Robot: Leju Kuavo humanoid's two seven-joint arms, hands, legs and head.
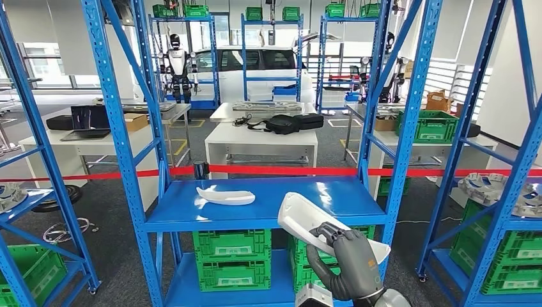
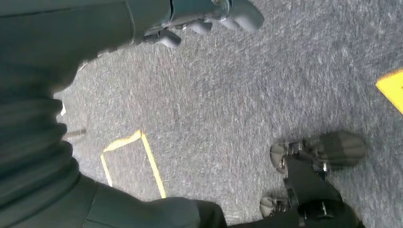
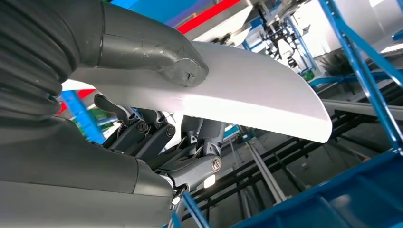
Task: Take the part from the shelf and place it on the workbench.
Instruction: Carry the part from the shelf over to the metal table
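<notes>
R hand (image 1: 348, 259) grips white part (image 1: 300, 220), thumb over top, fingers under; L hand (image 2: 209, 19) fingers prob curled, empty.

Held part (image 1: 305, 220) in right hand (image 1: 345, 259), near right, in front of the shelf board's (image 1: 345, 192) edge. Second part (image 1: 225, 196) lying on the board, left and farther back. Crates (image 1: 232, 259) on the tier below. Tape barrier (image 1: 268, 170) behind the rack, tables (image 1: 255, 137) beyond it, car (image 1: 255, 67) far back.
</notes>
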